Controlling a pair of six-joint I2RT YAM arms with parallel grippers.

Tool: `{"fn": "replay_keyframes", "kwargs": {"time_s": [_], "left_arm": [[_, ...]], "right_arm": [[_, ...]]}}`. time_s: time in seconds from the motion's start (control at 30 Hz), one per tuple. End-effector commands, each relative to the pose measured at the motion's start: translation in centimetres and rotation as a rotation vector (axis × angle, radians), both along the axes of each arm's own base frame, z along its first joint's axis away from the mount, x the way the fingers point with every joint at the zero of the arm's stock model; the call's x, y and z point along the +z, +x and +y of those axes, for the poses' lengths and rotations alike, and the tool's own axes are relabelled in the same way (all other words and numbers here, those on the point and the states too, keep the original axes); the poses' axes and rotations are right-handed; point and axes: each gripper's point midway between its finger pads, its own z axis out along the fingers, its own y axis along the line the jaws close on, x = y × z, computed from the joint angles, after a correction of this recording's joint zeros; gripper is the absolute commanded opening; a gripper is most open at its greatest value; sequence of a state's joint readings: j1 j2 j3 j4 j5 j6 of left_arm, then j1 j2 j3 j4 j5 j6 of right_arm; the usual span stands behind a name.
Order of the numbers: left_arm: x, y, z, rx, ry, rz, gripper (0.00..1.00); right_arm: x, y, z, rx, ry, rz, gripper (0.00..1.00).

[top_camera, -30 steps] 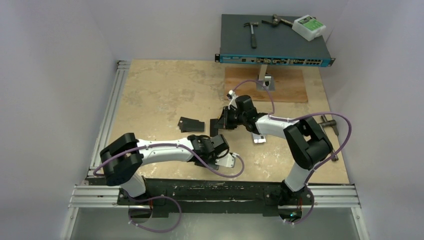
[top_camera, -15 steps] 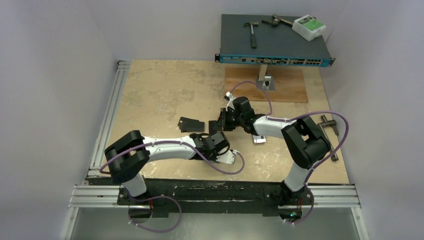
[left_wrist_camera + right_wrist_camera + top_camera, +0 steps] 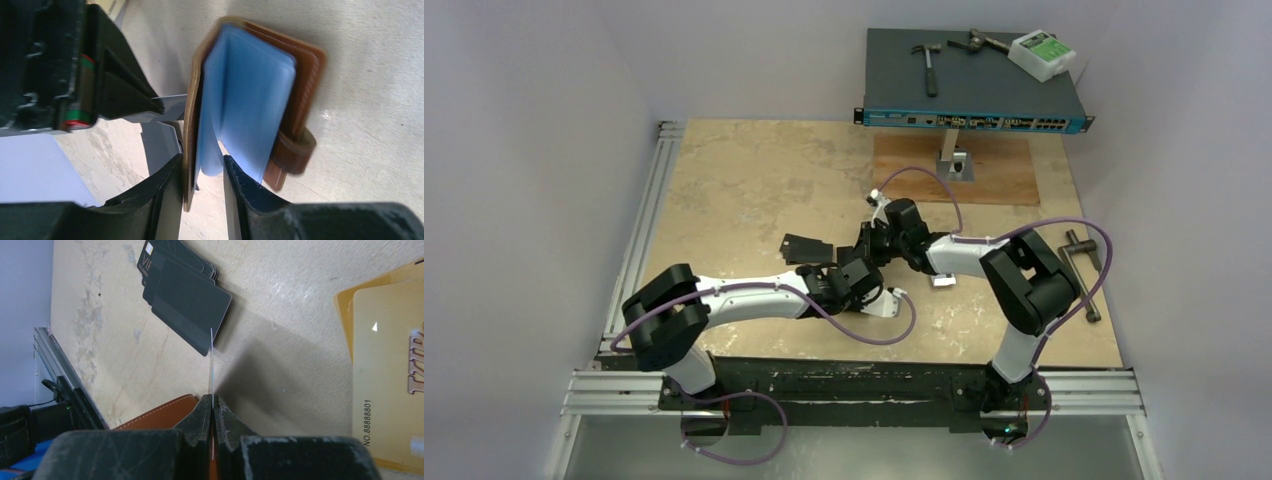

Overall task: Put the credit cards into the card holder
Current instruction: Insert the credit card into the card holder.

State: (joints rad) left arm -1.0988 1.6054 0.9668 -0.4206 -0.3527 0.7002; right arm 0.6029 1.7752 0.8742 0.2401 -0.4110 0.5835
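Note:
The brown leather card holder (image 3: 255,85) stands open with its light blue sleeves fanned out. My left gripper (image 3: 202,162) is part open around its brown cover and one blue sleeve, just above the table. My right gripper (image 3: 212,399) is shut on a thin credit card (image 3: 212,360), seen edge-on, right beside the holder's cover (image 3: 160,412). In the top view the two grippers (image 3: 856,272) (image 3: 871,245) meet at mid-table. A stack of black cards (image 3: 185,295) lies beyond; it also shows in the top view (image 3: 806,248). Gold-orange cards (image 3: 385,365) lie to the right.
A silvery card (image 3: 941,281) lies by the right forearm. A network switch (image 3: 974,85) carrying hammers and a white box sits at the back, over a wooden board (image 3: 999,170). A metal tool (image 3: 1082,248) lies at the right edge. A rail (image 3: 639,230) runs along the left.
My left gripper has partly closed around the card holder and moved forward toward the right gripper. My right gripper has shifted slightly left with its card. The two now nearly touch.

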Motion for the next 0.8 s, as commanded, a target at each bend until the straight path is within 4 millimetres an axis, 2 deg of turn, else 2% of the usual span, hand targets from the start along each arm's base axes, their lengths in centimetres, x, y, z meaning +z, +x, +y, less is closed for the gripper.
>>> {"fn": "replay_keyframes", "kwargs": {"time_s": [0.0, 0.17, 0.27, 0.37, 0.47, 0.6, 0.63, 0.77], "left_arm": [[1.9, 2.1, -1.2, 0.045, -0.074, -0.086, 0.33], [1.4, 2.6, -1.2, 0.074, -0.060, -0.060, 0.33], [1.4, 2.2, -1.1, 0.086, -0.063, -0.003, 0.16], [1.6, 1.6, -0.5, 0.147, -0.078, 0.083, 0.00], [2.5, 0.7, 0.3, 0.190, -0.109, 0.138, 0.00], [3.6, -0.1, 2.2, 0.270, -0.123, 0.179, 0.00], [3.8, -0.2, 2.6, 0.284, -0.127, 0.184, 0.00], [4.0, -1.3, 3.9, 0.403, -0.145, 0.280, 0.00]], "right_arm": [[-0.2, -1.4, 0.5, 0.040, 0.015, 0.018, 0.00], [0.2, -1.6, 0.7, 0.050, 0.028, 0.016, 0.00], [0.4, -1.5, 0.6, 0.049, 0.018, 0.008, 0.00], [1.5, -0.6, 0.3, 0.020, 0.008, -0.018, 0.00], [4.0, 1.2, -0.6, -0.048, 0.006, -0.085, 0.00], [8.1, 3.8, -3.6, -0.217, -0.016, -0.174, 0.00], [9.7, 4.1, -4.5, -0.261, -0.007, -0.208, 0.00], [12.0, 3.7, -8.0, -0.414, -0.027, -0.254, 0.00]]}}
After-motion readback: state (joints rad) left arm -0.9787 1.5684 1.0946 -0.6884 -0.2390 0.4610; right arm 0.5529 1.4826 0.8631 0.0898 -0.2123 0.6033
